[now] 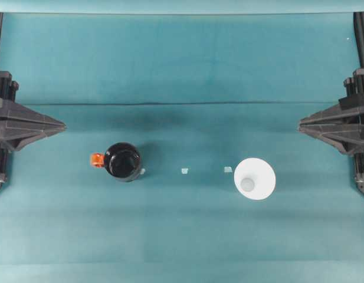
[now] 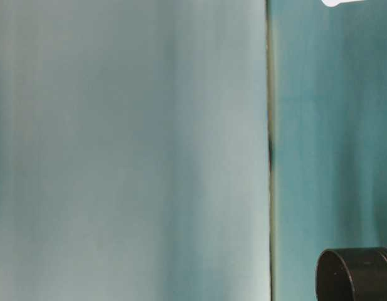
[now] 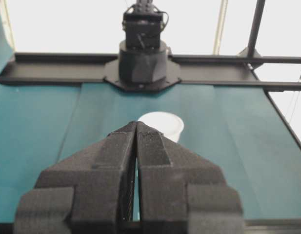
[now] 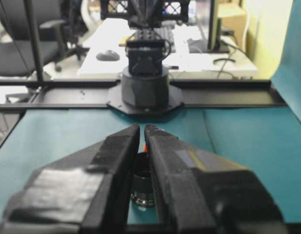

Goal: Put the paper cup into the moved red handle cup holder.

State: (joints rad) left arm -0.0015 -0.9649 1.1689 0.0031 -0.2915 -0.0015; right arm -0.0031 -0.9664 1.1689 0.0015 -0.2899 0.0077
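Counting what's on the teal bench (image 1: 182, 236): one paper cup, one red handle cup holder, three tiny pale scraps, two arms.

Nearest the front edge in the overhead view is the paper cup (image 1: 255, 178), right of centre, standing alone with its wide white rim up and the small greyish base showing inside. Nothing's touching it. About level with it, left of centre, is the red handle cup holder (image 1: 123, 161), glossy black, opening up, with its orange-red handle stub (image 1: 97, 160) poking toward the left side. Cup and holder are well apart. Between them sit the three little pale scraps (image 1: 184, 171), one near the middle of the bench, another just beside the cup's left edge and the third right by the holder; can't tell what they are.

A bit further back, the pincers sit at the bench's side edges, both well clear of cup and holder. The left pincer (image 1: 62, 125) has its two fingers pressed together with nothing between them; its wrist view shows the black foam pads (image 3: 155, 151) meeting, with the white cup beyond the tips. The right pincer (image 1: 301, 124) is also closed up on nothing, only a thin slit left between the fingers in its wrist view, and the black holder peeks through below.

The table-level view catches the holder's black rim at the frame edge.
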